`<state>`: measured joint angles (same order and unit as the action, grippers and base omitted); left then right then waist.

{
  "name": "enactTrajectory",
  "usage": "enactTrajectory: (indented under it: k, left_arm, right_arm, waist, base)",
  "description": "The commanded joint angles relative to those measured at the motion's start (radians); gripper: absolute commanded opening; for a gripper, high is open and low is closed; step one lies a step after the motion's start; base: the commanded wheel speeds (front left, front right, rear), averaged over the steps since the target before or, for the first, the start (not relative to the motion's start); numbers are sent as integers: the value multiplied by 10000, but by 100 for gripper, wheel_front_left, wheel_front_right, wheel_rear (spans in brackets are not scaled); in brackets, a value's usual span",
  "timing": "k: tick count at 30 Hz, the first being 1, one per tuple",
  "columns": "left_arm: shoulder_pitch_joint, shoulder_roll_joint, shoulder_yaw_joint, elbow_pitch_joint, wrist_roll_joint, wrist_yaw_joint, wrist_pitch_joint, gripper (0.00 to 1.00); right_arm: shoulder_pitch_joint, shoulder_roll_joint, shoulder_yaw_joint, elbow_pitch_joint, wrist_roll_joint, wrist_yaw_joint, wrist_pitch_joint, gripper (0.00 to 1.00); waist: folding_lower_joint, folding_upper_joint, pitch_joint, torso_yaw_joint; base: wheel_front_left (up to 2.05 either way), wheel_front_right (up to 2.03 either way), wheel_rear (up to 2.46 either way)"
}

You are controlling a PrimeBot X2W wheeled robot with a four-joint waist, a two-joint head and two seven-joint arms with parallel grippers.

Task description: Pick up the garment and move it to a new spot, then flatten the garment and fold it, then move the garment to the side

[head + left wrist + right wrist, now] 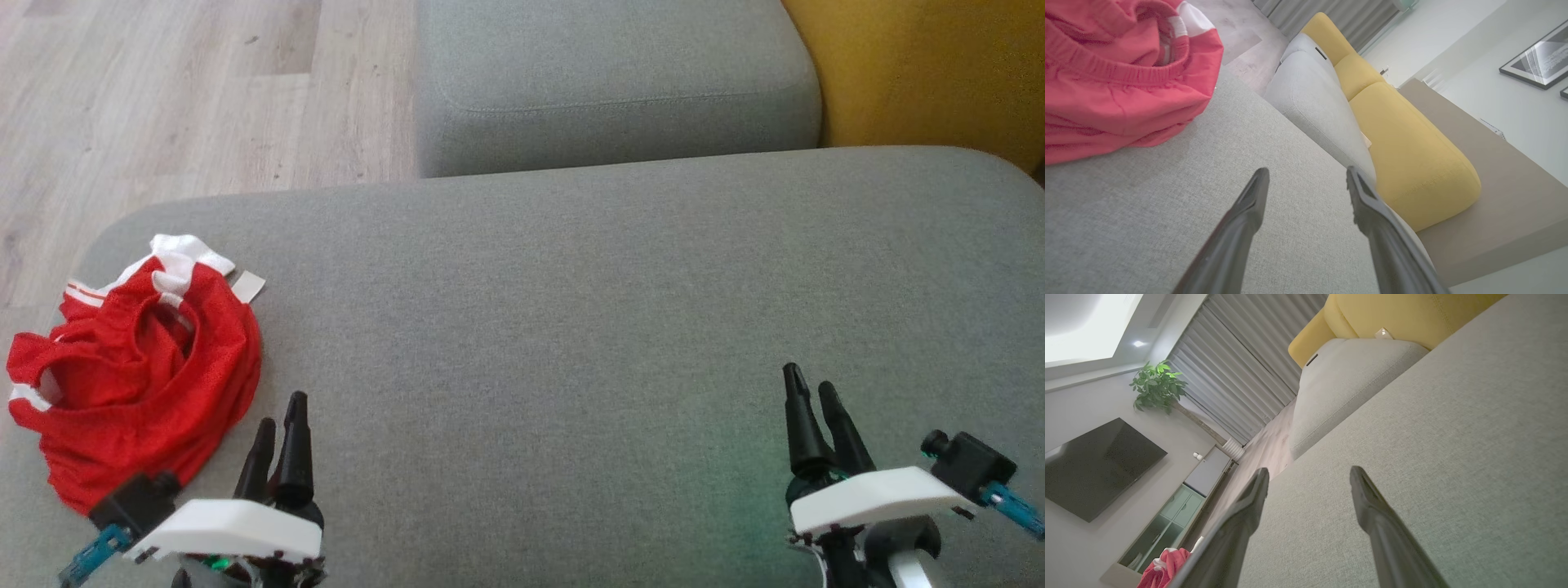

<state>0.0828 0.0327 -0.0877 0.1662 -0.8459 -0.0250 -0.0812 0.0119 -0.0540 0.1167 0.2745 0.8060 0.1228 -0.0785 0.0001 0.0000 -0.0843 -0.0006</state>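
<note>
The garment (135,371) is a crumpled red pair of shorts with white trim, bunched at the left end of the grey sofa cushion (571,327). In the left wrist view the garment (1118,77) fills the upper left, and in the right wrist view a bit of the garment (1163,567) peeks in at the bottom left. My left gripper (282,412) hovers just right of the heap, open and empty. My right gripper (812,384) stands open over bare cushion at the lower right, far from the garment. The left gripper (1306,175) and the right gripper (1308,475) both show spread fingers with nothing between them.
A second grey cushion (612,82) lies behind the first, with a yellow cushion (931,73) at the far right. Wooden floor (163,90) lies beyond the sofa's left edge. The right wrist view shows a wall television (1094,469), a plant (1155,384) and curtains (1237,367).
</note>
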Motion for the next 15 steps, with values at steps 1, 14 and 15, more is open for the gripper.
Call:
enactTrajectory:
  k: [1, 14, 15]
  left_arm:
    - [-249, 119, 81, -424, 341, 75, -138, 100]
    - [57, 132, -143, -790, 2127, 194, -517, 100]
    - [76, 133, -159, -834, 2298, 213, -546, 100]
  right_arm:
    - [-357, -133, 202, -418, -364, 43, -150, 100]
    - [-212, -86, 507, -512, -2029, 51, -533, 100]
    - [-196, -82, 504, -504, -2163, 52, -563, 100]
  waist:
    - [-1, 0, -30, 5]
    - [-1, 0, -308, -7]
    - [-1, 0, -329, -14]
  base:
    - [0, 0, 0]
    - [0, 0, 0]
    - [0, 0, 0]
